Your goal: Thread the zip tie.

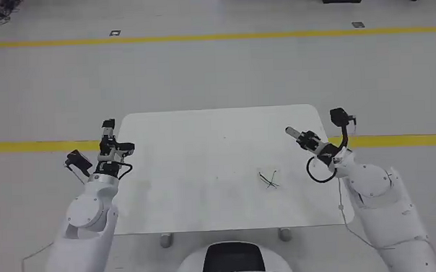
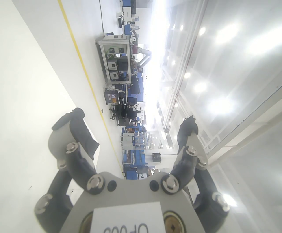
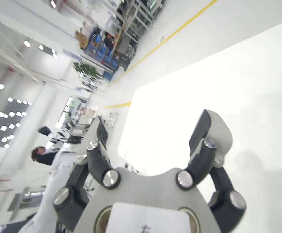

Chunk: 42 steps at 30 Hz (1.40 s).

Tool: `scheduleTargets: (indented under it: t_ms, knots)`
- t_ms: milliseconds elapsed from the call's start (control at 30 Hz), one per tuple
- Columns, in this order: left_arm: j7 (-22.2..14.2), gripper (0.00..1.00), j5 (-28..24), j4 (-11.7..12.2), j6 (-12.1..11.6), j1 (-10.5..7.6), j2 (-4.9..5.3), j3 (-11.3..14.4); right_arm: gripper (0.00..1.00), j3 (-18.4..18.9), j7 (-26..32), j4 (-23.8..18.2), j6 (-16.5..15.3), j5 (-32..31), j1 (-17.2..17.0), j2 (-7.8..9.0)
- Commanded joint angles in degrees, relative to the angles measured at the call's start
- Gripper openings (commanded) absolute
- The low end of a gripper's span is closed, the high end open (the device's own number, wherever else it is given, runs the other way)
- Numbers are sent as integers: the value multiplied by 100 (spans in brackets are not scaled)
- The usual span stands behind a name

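Note:
A thin dark zip tie (image 1: 269, 180) lies on the white table (image 1: 204, 158), right of centre and toward the front edge. My left gripper (image 1: 107, 125) hovers at the table's left edge, well away from the zip tie. In the left wrist view the left gripper (image 2: 132, 123) is open and holds nothing. My right gripper (image 1: 291, 131) is over the table's right side, beyond the zip tie and apart from it. In the right wrist view the right gripper (image 3: 154, 130) is open and holds nothing, with its ribbed pads (image 3: 201, 128) spread wide.
The table's far corner (image 3: 136, 92) is rounded, with grey floor and yellow floor lines (image 1: 214, 37) around it. Workstations and machines (image 2: 116, 61) stand far off in the room.

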Motion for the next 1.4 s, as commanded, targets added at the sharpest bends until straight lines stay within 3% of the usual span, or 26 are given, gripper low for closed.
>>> scheduleTargets:
  t_ms: [0,67,400,500,733,900,1000,1367]
  knots:
    - [0,100,0,0,0,0,0,0,100,-172,272,63,-63,-326,179,10]
    - [0,100,0,0,0,0,0,0,100,-298,499,119,-122,-628,287,25]
    - [0,100,0,0,0,0,0,0,100,-298,499,119,-122,-628,287,25]
    - [0,100,0,0,0,0,0,0,100,-444,595,23,-194,-1165,410,42]
    - [0,100,0,0,0,0,0,0,100,-1009,1332,341,-447,-1887,1280,38]
    - [0,100,0,0,0,0,0,0,100,-1679,1730,997,-487,-2405,1916,-35]
    - [0,100,0,0,0,0,0,0,100,-2010,1698,1330,-431,-2499,2102,-99]
    - [0,100,0,0,0,0,0,0,100,-2025,1680,1359,-415,-2514,2115,-103]
